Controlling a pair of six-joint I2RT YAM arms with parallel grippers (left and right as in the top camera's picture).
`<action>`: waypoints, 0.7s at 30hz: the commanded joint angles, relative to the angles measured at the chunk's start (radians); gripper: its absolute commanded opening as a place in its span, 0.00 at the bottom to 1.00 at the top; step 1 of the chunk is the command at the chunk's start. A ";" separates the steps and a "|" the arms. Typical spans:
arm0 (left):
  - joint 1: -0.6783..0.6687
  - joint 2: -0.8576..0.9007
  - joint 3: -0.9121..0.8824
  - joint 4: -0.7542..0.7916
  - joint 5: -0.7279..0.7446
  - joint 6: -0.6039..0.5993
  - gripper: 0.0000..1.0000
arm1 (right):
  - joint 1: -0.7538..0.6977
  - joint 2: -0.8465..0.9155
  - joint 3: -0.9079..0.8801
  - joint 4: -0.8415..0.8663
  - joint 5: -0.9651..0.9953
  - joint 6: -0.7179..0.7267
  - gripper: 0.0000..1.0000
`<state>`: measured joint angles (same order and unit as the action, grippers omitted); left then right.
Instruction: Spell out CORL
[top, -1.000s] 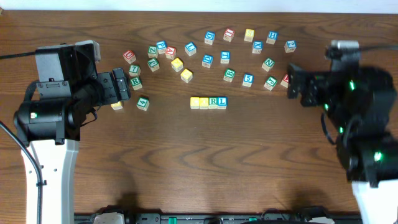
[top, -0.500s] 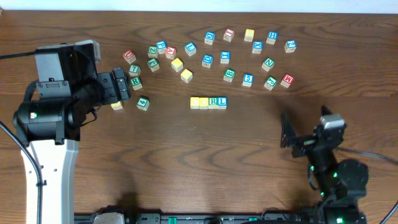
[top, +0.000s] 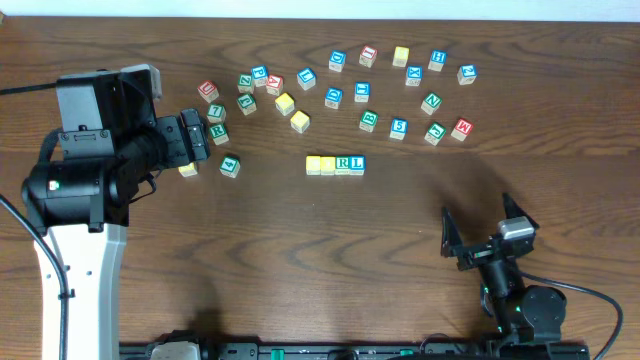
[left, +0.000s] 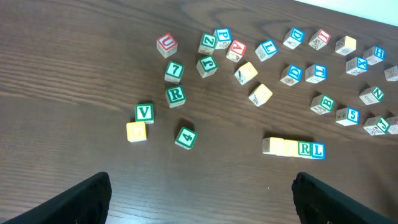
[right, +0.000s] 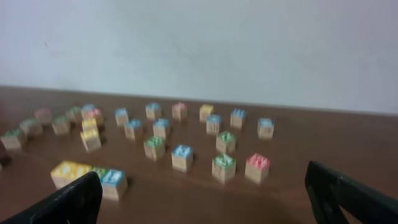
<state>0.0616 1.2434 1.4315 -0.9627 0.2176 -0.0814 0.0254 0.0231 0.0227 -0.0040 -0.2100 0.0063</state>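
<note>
A row of four blocks (top: 335, 164) lies mid-table: two yellow-topped blocks whose letters I cannot read, then a green R and a blue L. The row also shows in the left wrist view (left: 293, 148) and, blurred, in the right wrist view (right: 87, 176). My left gripper (top: 197, 137) is open and empty at the left, well apart from the row; its fingers frame bare table (left: 202, 205). My right gripper (top: 480, 235) is open and empty near the front right edge, with nothing between its fingers (right: 205, 199).
Many loose letter and number blocks lie scattered across the back of the table (top: 360, 90). A green 4 (top: 230, 166), a yellow block (top: 188, 169) and a green R (top: 218, 131) lie close to the left gripper. A red block (top: 462, 128) is at the right.
The right arm has pulled back from beside the red block at the back right to the front right edge of the table. The left arm and the blocks have not moved.
</note>
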 joint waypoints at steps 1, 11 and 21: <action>0.002 0.005 0.024 -0.002 -0.010 -0.002 0.92 | -0.004 -0.018 -0.018 -0.022 -0.006 -0.012 0.99; 0.002 0.005 0.024 -0.002 -0.010 -0.002 0.92 | -0.005 -0.016 -0.017 -0.052 -0.013 0.004 0.99; 0.002 0.005 0.024 -0.002 -0.010 -0.002 0.92 | -0.005 -0.016 -0.017 -0.052 -0.013 0.004 0.99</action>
<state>0.0616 1.2434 1.4315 -0.9627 0.2180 -0.0814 0.0254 0.0147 0.0067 -0.0521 -0.2134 0.0067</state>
